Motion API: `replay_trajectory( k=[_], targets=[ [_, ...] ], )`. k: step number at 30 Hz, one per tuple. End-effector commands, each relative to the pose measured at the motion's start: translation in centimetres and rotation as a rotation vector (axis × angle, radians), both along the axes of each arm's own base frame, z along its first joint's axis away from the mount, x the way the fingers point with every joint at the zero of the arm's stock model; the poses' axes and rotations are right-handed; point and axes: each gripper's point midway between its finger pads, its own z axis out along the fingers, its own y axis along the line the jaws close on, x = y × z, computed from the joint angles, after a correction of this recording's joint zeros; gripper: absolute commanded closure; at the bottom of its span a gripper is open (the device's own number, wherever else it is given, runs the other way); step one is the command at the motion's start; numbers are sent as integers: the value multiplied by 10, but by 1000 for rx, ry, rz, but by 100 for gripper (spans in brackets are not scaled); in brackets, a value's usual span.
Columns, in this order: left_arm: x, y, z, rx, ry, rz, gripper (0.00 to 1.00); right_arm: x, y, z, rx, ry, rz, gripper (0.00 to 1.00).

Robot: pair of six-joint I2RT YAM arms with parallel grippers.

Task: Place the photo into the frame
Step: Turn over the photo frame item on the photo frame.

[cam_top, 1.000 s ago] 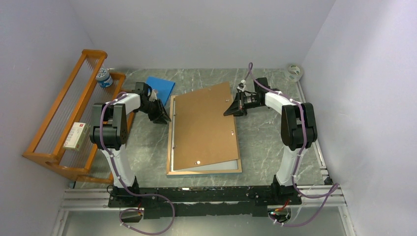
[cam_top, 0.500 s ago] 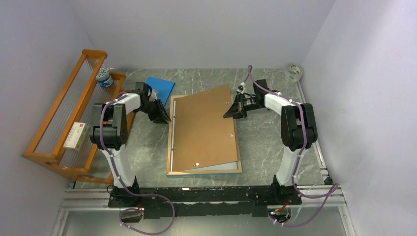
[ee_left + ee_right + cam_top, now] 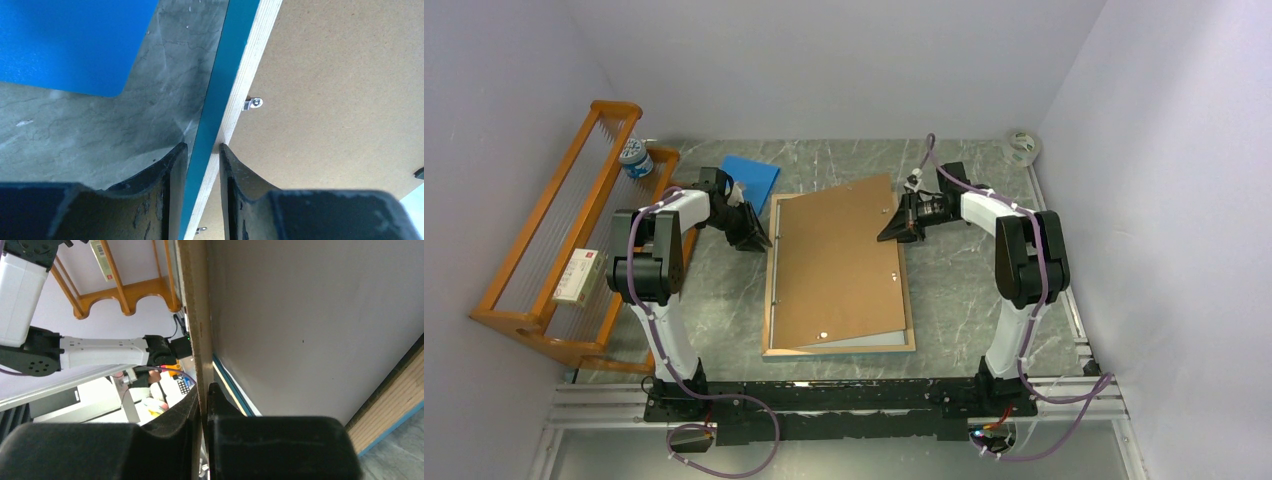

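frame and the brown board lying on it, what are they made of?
The frame looks like light wood, perhaps plywood: pale raw band along its side, with one face painted matte turquoise. The backing board is likely hardboard or fibreboard: uniform brown, matte, no visible grain, thin at the edge.

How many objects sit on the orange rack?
2: a blue-and-white container at the far end of the rack, a white-and-red box toward its near end. Others may be hidden.

No legible text noted; print on the white-and-red box (image 3: pixel 578 277) and the bottle label (image 3: pixel 634 158) too small to read.
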Motion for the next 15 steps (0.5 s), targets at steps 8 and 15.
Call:
replay_trajectory(
  k=[8,15],
  targets=[
    [-3,-3,5,10,-15,-7,65,9,7,-4,-74,-32,-20,66],
    [-2,-5,6,-3,-16,-9,65,12,11,-7,-71,-54,-40,60]
  ],
)
